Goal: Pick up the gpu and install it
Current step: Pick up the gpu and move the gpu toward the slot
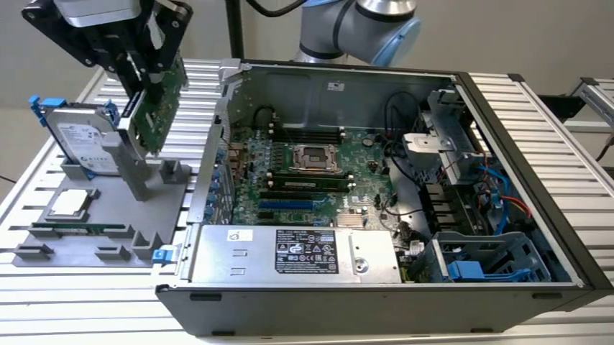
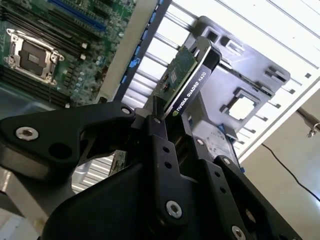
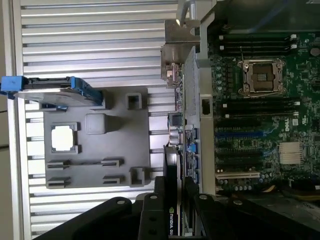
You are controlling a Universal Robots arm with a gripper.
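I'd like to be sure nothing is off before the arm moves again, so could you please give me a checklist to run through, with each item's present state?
1. The gripper is shut on the slim green-and-black gpu card: ok.
2. Card out of the grey fixture tray: ok.
3. Silver hard drive with blue rails apart from the card: ok.
4. Blue motherboard slots free of cards: ok.
5. Card over the open black computer case: not ok, it hangs outside the case wall.
6. Card's contact edge undamaged: cannot tell.
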